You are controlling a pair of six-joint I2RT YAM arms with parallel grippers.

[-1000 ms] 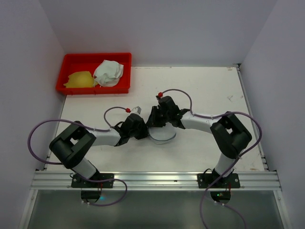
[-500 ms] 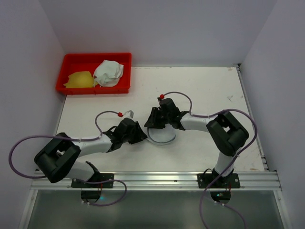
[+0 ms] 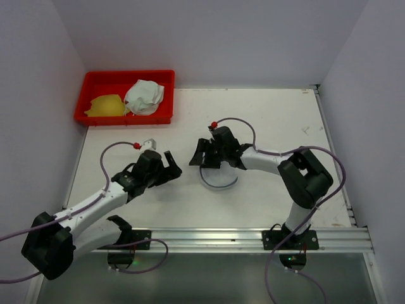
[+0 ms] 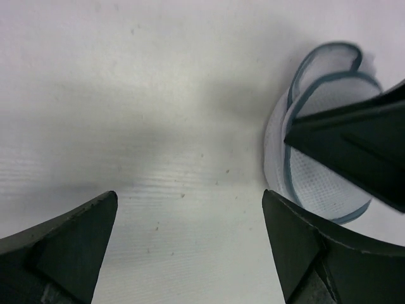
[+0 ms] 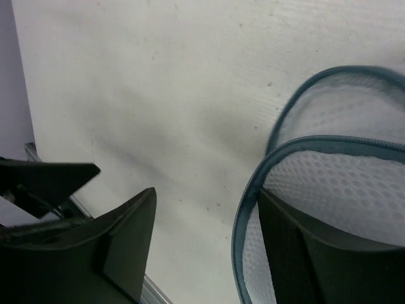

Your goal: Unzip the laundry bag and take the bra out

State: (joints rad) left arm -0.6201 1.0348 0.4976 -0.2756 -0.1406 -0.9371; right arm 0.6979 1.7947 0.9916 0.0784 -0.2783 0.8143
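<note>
Laundry bag [image 3: 221, 179] lies flat on the surface [image 3: 278, 120], rim partly opened. Right claw [image 3: 201, 159], fingers apart, overhangs the bag's far-left edge. Left claw [image 3: 172, 163], also apart, stands well left of the bag. Right arm judged nearer.

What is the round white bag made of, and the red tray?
The laundry bag looks like thin white fabric mesh: up close it is dotted with tiny holes, and it folds softly. The red tray is probably hard plastic: its walls are smooth, evenly red and straight.
</note>
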